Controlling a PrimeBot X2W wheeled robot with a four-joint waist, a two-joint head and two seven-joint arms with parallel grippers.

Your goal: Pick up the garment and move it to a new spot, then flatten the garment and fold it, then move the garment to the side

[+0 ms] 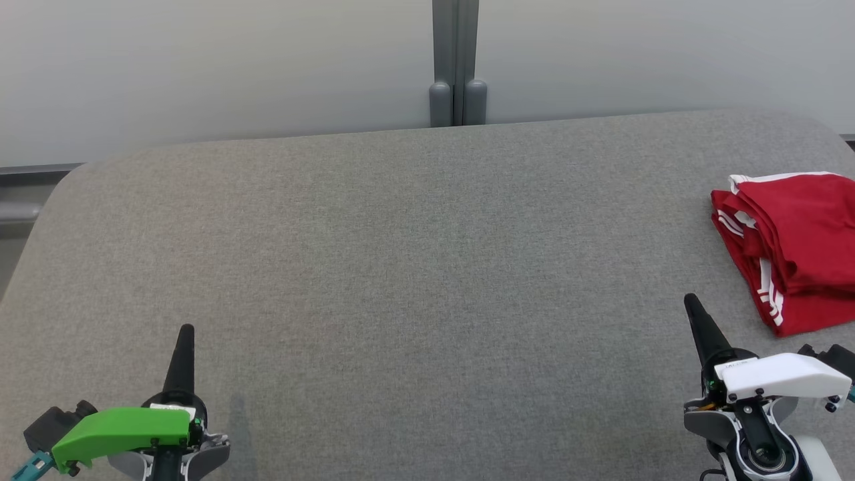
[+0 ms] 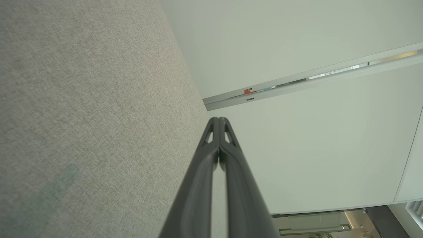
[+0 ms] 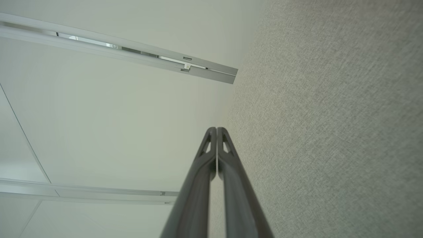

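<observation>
So here's where we're at: the red garment (image 1: 795, 247) with the white stripes sits bunched into a rough folded bundle at the far right side of the grey fabric table (image 1: 401, 254), and the head view's right edge cuts part of it off. Our right gripper (image 1: 690, 298) is the closer one, low on the right with its white wrist cover (image 1: 781, 375) behind it. Its two dark fingers are pressed together into a single point with nothing between them. The tip sits near the bundle's lower left corner but apart from it, with a strip of plain grey fabric between the two. Our left gripper (image 1: 187, 329) is way over at the lower left under its green cover (image 1: 123, 431). It's clenched the same way, gripping nothing, and it's well apart from the garment with the wide middle of the table between them. Both wrist views back this up, with the finger pairs meeting at the tips and the table surface running along one side. Behind the table's far edge we see pale wall panels (image 1: 200, 67) and a grey post (image 1: 456, 63) standing about mid-frame.
</observation>
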